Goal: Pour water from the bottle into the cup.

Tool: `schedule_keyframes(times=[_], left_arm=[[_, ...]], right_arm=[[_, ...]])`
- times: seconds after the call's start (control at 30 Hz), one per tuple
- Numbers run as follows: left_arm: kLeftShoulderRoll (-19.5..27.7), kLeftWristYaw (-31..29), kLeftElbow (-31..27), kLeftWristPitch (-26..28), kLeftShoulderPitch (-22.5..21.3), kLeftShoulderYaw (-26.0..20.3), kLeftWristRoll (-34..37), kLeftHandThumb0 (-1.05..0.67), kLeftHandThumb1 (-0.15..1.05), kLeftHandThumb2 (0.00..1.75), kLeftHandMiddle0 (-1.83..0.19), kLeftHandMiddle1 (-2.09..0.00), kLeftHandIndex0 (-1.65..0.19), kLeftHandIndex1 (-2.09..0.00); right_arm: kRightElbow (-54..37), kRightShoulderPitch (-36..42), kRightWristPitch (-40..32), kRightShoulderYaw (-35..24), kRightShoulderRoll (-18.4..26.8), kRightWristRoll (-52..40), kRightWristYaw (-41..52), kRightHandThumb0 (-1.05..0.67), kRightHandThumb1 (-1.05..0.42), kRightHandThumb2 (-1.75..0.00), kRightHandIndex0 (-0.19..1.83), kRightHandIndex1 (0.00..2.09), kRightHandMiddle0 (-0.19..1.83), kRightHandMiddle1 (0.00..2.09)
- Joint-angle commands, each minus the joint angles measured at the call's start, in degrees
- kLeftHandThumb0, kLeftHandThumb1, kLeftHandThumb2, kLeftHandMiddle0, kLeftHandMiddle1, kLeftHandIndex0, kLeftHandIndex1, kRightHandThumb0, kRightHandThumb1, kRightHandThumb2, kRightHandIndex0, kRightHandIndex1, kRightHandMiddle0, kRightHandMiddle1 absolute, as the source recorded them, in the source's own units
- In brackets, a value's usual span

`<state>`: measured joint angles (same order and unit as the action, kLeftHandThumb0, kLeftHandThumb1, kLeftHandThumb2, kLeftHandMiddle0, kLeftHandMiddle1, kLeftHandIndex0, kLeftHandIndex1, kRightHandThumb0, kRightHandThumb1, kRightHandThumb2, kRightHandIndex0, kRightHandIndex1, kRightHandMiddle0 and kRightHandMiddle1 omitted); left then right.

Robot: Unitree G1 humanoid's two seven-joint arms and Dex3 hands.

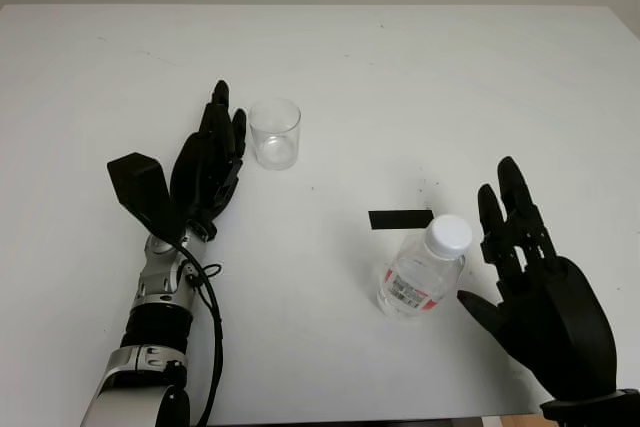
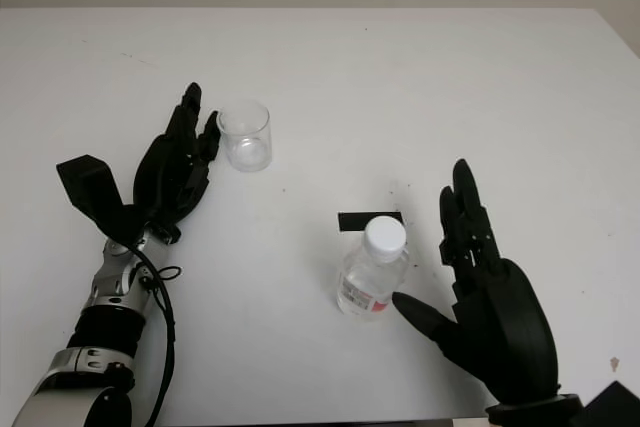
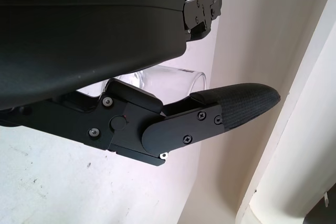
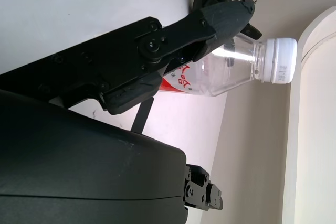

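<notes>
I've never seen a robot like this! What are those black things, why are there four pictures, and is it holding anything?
The black things are a robot's two hands. Two pictures come from cameras in its head, looking down at a white table. The other two come from cameras on its wrists, so its own fingers look huge. The left hand is open beside a clear cup. The right hand is open next to a little water bottle with its white cap on. A black strip of tape lies behind the bottle. Neither hand holds anything yet.
</notes>
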<state>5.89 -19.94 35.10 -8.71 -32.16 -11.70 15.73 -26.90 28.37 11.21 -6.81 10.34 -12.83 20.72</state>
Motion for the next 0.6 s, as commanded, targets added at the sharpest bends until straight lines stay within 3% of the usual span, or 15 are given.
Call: schedule_keyframes(times=[0.0, 0.23, 0.57], left_arm=[[0.1, -0.2, 0.6, -0.5, -0.3, 0.0, 0.0, -0.85, 1.05, 0.71, 0.16, -0.05, 0.19, -0.02], [0.6, -0.4, 1.7, -1.6, -0.9, 0.0, -0.3, -0.85, 1.05, 0.72, 0.16, -0.05, 0.19, -0.02], [0.4, -0.5, 2.8, -2.2, -1.6, -0.1, -0.1, -0.85, 1.05, 0.73, 0.15, -0.05, 0.19, -0.03]], right_arm=[[0.2, 1.2, 1.7, -0.4, 0.8, 0.4, 0.5, -1.01, -0.93, -0.06, -0.19, 0.00, -0.19, 0.00], [-0.7, 2.1, 0.9, -0.1, 2.7, 1.0, 1.5, -0.97, -0.94, -0.06, -0.19, 0.00, -0.19, 0.00], [5.5, -8.7, -5.8, 7.1, -0.2, 3.6, -2.3, -0.91, -0.88, -0.04, -0.19, 0.00, -0.19, 0.00]])
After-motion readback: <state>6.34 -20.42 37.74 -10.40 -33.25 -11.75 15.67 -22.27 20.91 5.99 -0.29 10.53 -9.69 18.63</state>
